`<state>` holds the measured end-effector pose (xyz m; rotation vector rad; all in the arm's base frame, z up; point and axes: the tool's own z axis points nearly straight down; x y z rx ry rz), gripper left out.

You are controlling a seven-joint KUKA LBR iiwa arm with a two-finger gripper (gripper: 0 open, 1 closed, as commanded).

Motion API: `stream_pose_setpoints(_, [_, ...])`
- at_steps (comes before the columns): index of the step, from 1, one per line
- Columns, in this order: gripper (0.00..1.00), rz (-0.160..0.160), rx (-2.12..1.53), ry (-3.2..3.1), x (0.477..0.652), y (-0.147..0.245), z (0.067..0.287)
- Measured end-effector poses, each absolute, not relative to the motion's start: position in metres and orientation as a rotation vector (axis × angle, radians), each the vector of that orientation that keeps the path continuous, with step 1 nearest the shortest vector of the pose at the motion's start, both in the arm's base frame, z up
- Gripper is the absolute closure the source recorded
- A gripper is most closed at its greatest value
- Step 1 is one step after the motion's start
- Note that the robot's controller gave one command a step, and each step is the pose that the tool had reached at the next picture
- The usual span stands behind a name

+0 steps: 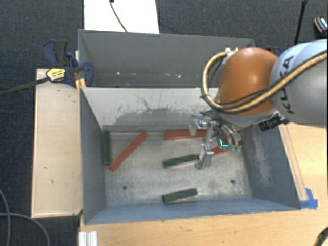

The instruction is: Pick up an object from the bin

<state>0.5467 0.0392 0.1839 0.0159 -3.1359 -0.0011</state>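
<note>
Camera view, looking down: the tool (205, 159) hangs low inside the grey bin (93, 163), toward the right of its floor, under the arm's orange cover (246, 81). Its tip sits at the right-hand end of a dark green bar (179, 162) lying flat near the middle of the floor; I cannot make out whether it touches that bar. A red bar (180, 135) lies just behind, along the back of the floor, and a reddish piece (221, 151) peeks out beside the tool (too hidden to name). Farther off lie a slanted red bar (128, 150), a second dark green bar (180, 195) near the front wall, and a third dark green bar (105, 147) against the left wall. Whether the tool is released or clenched cannot be told, and nothing shows plainly gripped in it. By my judgement the pick is not yet done: every bar rests on the floor, so the grasp and the lift are left.
</note>
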Motion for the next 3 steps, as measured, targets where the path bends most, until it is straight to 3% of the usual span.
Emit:
stream_pose_setpoints(1, [0.0,-0.002,0.413,-3.11,0.551,0.06,0.072])
stream_pose_setpoints(2, [1.0,-0.002,0.407,-3.116,0.552,0.059,0.075])
stream_pose_setpoints(3, [1.0,0.002,0.414,-3.125,0.545,0.028,0.204])
